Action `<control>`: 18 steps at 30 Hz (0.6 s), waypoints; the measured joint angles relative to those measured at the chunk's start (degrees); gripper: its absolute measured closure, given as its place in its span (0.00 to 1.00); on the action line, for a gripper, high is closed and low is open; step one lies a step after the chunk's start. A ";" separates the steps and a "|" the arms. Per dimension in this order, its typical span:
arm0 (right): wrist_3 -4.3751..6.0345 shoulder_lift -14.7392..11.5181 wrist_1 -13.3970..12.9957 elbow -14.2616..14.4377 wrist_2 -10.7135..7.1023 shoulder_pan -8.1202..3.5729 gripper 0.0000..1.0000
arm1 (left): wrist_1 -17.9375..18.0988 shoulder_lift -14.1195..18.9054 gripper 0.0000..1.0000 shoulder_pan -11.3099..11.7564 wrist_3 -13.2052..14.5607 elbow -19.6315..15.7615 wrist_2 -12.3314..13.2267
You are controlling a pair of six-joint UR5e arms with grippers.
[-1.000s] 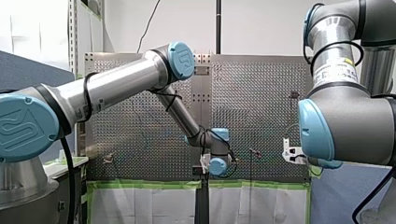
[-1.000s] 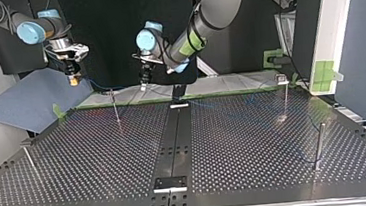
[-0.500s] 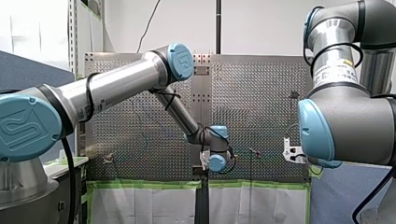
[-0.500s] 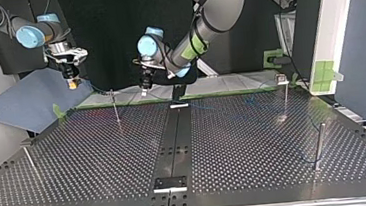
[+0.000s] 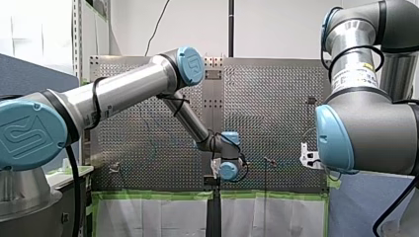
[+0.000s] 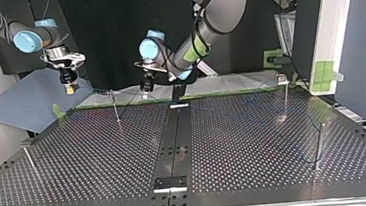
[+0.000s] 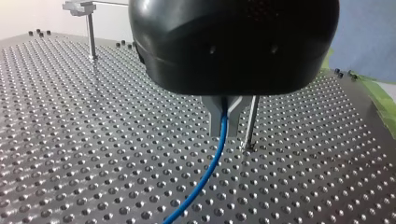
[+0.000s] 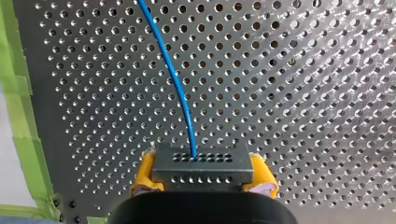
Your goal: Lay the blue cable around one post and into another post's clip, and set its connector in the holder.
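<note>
Blue cable (image 8: 180,88), one in number, is held at two places above the far edge of the perforated table (image 6: 100,160). Its single connector (image 8: 203,169), a dark block with rows of holes, is clamped between the yellow pads (image 8: 145,173) of my right gripper (image 8: 203,176). From the block's middle the cable is seen running ahead of that gripper, its long axis pointing away over the table with a slight bend. Further along, it is pinched between the metal fingers (image 7: 215,119) of my left gripper (image 7: 224,119), and from there it drops toward the table. A thin post (image 7: 251,122) stands just beside those fingers, apart from the cable.

In the top view, one black rail (image 6: 174,139) is laid along the table's middle. Two pale brackets are counted on it, the near bracket (image 6: 170,183) at the front edge and the far bracket (image 6: 179,105) at the back. Four posts are counted: the near-left post (image 6: 31,164) and near-right post (image 6: 318,144) first, then the far-left post (image 6: 115,106) and the far-right post (image 6: 285,96), the last topped by a clip. Beyond them the two grippers are found. My left gripper is near the middle, just past the far-left post, and my right gripper is at the view's left by a blue sheet (image 6: 30,104). Between the grippers the cable is only faintly made out, stretched crosswise to the rail.
</note>
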 joint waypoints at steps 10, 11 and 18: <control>0.09 0.03 0.87 -0.89 -0.15 0.07 1.00 | -0.17 -0.04 0.99 0.61 -0.15 0.03 1.03; 0.09 0.03 0.87 -0.89 -0.15 0.08 1.00 | -0.21 -0.04 0.99 0.64 -0.17 0.06 1.12; 0.03 0.07 0.97 -0.89 -0.15 0.24 1.00 | -0.48 -0.03 0.99 0.74 -0.40 0.07 1.34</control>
